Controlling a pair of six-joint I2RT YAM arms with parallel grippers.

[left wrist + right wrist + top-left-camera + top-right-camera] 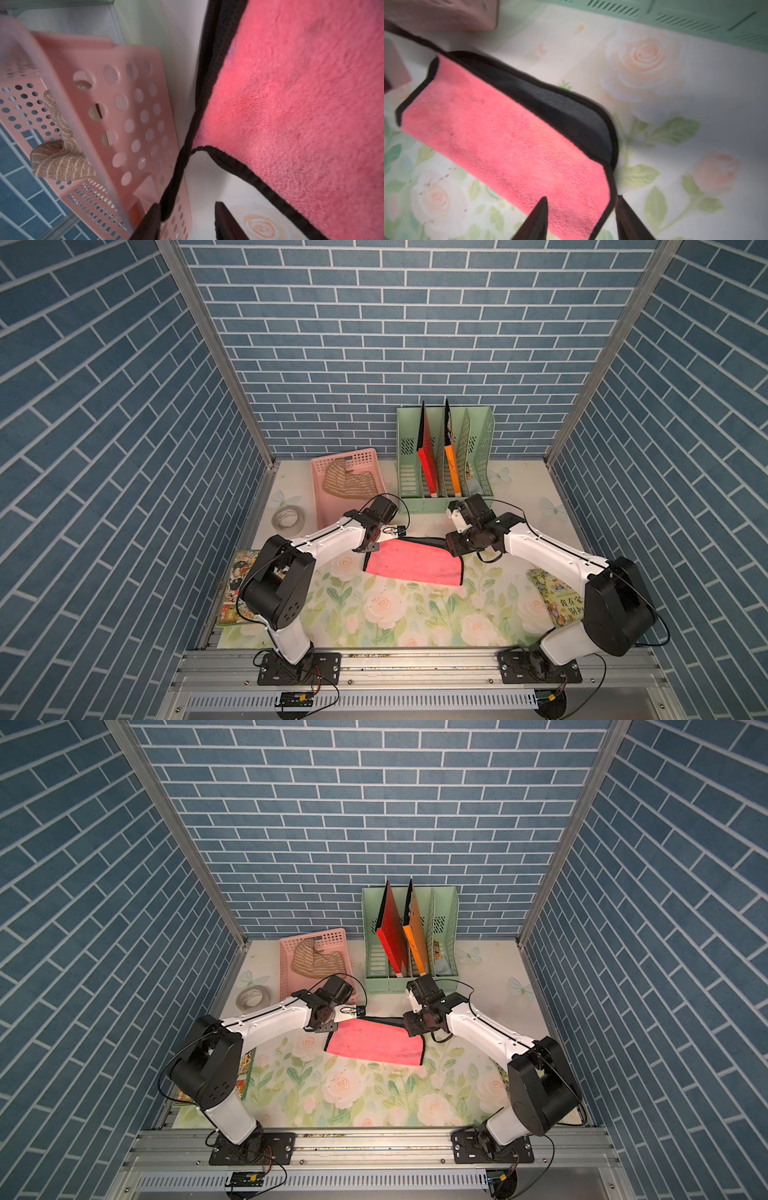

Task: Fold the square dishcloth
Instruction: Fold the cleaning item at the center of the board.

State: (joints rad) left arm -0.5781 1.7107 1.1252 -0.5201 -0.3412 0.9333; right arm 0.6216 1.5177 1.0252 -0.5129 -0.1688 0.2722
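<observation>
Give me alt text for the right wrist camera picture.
A folded pink cloth with black trim lies on a floral table, its black underside showing along one edge. The right hand is open, fingertips straddling the cloth's end. A green rack and a pink basket stand beyond.

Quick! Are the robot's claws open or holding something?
Left gripper: open, holding nothing; black hem of the dishcloth beside one jaw.
Right gripper: open, holding nothing, over a corner of the dishcloth.
</observation>
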